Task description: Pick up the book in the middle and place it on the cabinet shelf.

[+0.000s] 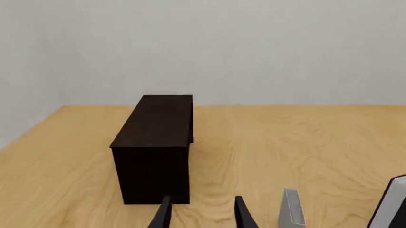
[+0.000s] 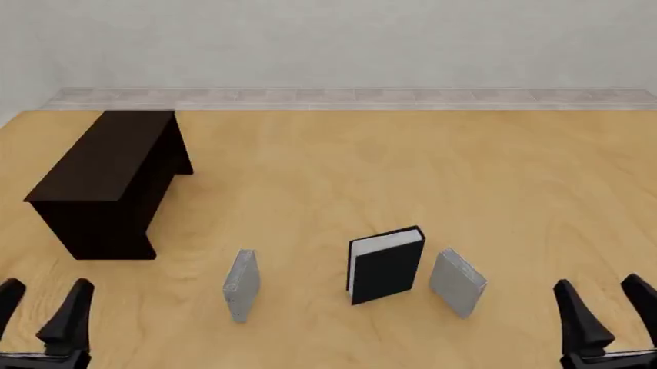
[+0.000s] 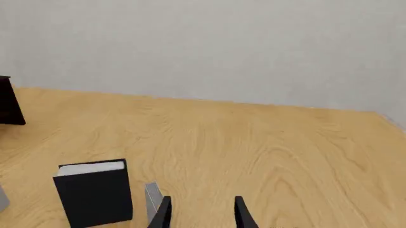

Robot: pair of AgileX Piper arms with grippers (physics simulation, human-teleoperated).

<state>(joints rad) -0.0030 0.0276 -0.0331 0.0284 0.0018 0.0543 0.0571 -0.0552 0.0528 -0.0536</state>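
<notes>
Thick black hardcover book [image 2: 386, 265] stands upright between the grippers — nearer the right gripper [image 2: 608, 314], whose jaws are wide and empty.

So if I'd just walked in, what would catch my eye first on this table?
Probably the cabinet shelf, a long dark box at the far left of the table. Next, three books standing upright in a row near the front: the thick black book between a thin grey book on its left and another grey book on its right. Both open grippers wait at the near corners, left gripper and right gripper.

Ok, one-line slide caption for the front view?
Black book upright between two grey books; cabinet far left; both grippers open.
</notes>
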